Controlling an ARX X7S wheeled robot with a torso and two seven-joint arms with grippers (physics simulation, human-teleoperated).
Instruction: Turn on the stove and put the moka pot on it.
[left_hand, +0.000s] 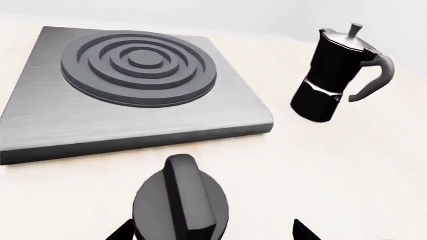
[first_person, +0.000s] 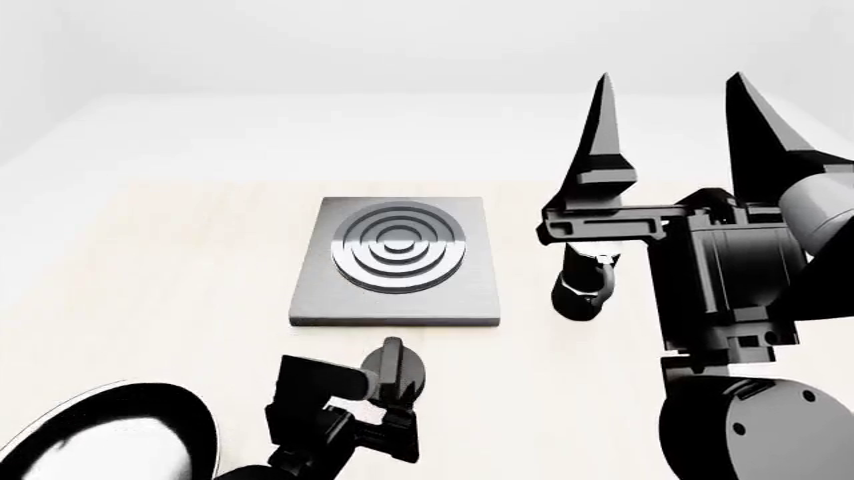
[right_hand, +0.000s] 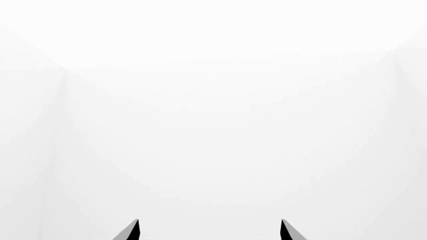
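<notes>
Hidden or cut off:
- One moka pot (first_person: 583, 285) is showing only partly in the head view, its upper body lying behind the right arm; the left wrist view is showing it whole (left_hand: 337, 75), black with a silver lid, top knob and curved side handle.
- One frying pan (first_person: 100, 435) is being cropped by the lower left corner of the head view.
- The right gripper (first_person: 667, 100) is pointing upward, its two fingers standing well apart and holding nothing; the right wrist view is showing only two dark fingertips (right_hand: 132, 231) against blank white.
- The left gripper (first_person: 380, 425) is sitting at the knob (first_person: 395, 372), with a finger on each side of it; whether the fingers are pressing on the knob is not showing clearly. In the left wrist view only two finger ends are peeking in at the frame edge, flanking the knob (left_hand: 181, 202).

Count and placement:
- One stove (first_person: 396, 262), a flat grey square slab with one ringed burner, is lying on the pale table (first_person: 160, 250).
- One black round knob is sitting just in front of the slab, apart from it.
- The moka pot is standing upright on the table beside the stove's right edge, not touching it.
- Two grippers, two arms.
</notes>
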